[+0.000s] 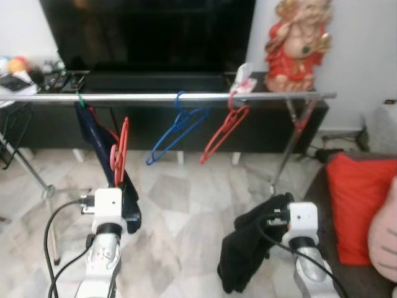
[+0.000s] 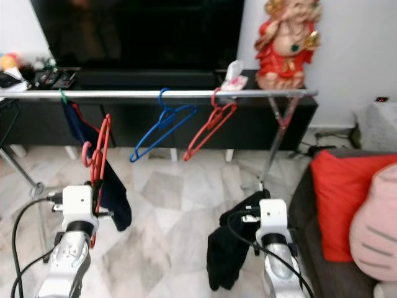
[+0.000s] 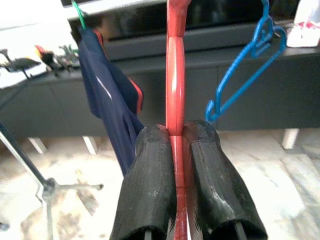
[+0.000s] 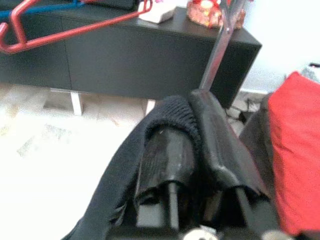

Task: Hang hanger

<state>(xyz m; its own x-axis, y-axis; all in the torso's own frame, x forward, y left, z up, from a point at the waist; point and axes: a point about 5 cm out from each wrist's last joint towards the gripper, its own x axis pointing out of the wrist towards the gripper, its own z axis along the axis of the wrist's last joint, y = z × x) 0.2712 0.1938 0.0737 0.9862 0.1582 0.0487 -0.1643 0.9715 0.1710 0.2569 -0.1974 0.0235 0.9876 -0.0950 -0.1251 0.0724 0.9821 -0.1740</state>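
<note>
The left gripper [image 3: 176, 150] is clenched on a red plastic hanger [image 1: 120, 152], held upright, long axis vertical, hook out to the left, below the silver metal rail [image 1: 167, 97]. The right gripper [image 4: 197, 137] grasps a black knitted garment [image 1: 245, 248].

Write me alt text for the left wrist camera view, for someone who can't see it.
The left gripper is shut on a red hanger that runs up between its two black fingers. Beyond it, a navy garment and an empty blue hanger hang in front of a dark TV cabinet.
</note>
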